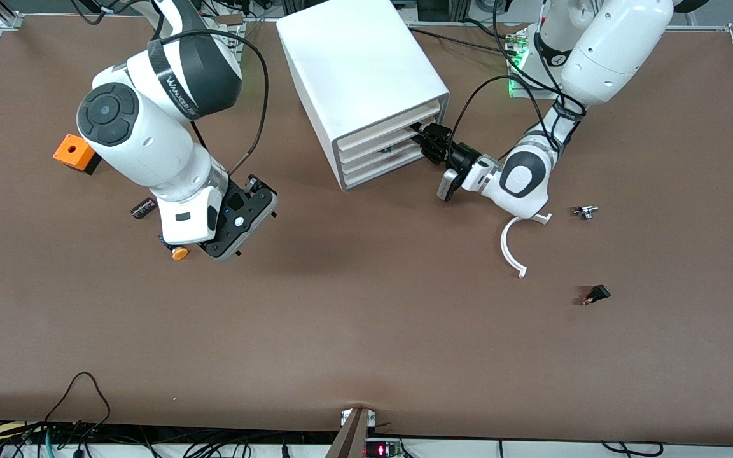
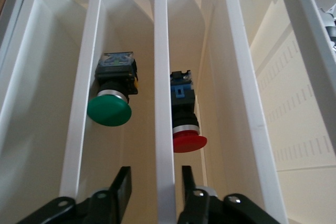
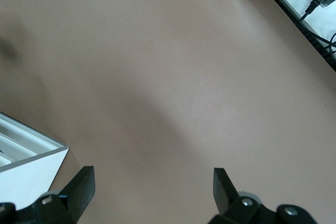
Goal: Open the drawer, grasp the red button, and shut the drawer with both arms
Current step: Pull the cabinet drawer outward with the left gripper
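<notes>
The white cabinet (image 1: 360, 70) stands toward the robots' side of the table, and its drawer fronts (image 1: 385, 143) sit about flush. My left gripper (image 1: 427, 143) is at those fronts. In the left wrist view its jaws (image 2: 155, 182) are open, one finger on each side of a white drawer lip (image 2: 164, 103) with a small gap on both sides. The red-capped button (image 2: 188, 132) lies inside, just past that lip; it is hidden in the front view. My right gripper (image 1: 245, 219) hangs open over bare table toward the right arm's end, with nothing between its fingers (image 3: 152, 182).
A green-capped button (image 2: 109, 106) lies in the neighbouring drawer. On the table are an orange box (image 1: 74, 152), an orange-yellow-capped button (image 1: 179, 253), a small dark part (image 1: 144, 208), a white curved piece (image 1: 511, 251), a small metal part (image 1: 586, 212) and a black part (image 1: 595, 294).
</notes>
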Available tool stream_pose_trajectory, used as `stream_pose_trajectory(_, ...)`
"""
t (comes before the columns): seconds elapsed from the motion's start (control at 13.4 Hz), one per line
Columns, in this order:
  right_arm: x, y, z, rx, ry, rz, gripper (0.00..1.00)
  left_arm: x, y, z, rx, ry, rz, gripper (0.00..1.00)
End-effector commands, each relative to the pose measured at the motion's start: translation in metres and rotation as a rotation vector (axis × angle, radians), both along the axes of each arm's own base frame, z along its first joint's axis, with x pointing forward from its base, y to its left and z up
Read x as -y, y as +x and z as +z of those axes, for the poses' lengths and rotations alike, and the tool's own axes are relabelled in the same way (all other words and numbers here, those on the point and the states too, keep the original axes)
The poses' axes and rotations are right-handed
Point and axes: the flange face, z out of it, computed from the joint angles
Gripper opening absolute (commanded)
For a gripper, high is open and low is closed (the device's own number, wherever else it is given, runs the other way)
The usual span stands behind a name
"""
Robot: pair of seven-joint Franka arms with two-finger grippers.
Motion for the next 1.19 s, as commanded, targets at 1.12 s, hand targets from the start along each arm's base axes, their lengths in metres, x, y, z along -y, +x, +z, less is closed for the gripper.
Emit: stream_pose_trajectory(1.12, -0.126, -0.057, -0.005, 0.147, -0.032, 0.375, 1.0, -0.068, 0.118, 0.053, 0.127, 0.156, 0.091, 0.0)
